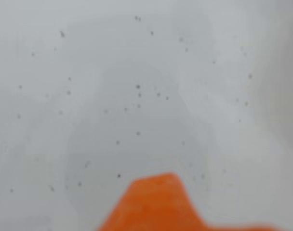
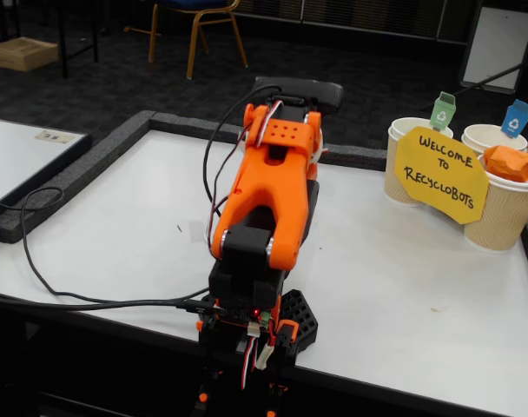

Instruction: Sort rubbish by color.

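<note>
Sitting in paper cup (image 2: 498, 213), orange wad (image 2: 511, 162) well apart from hand (image 1: 158, 204); hand state unclear.

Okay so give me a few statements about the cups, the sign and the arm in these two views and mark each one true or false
1. An orange paper wad lies in the brown ribbed cup at the right of the fixed view. True.
2. The yellow sign reads "Welcome to Recyclobots". True.
3. A blue wad lies on the white table in front of the arm. False: no wad shows on the table.
4. The orange arm is stretched out over the cups. False: it is folded up at its base, apart from them.
5. The wrist view shows the claw gripping a wad. False: only a blurred orange tip over bare white surface.
</note>
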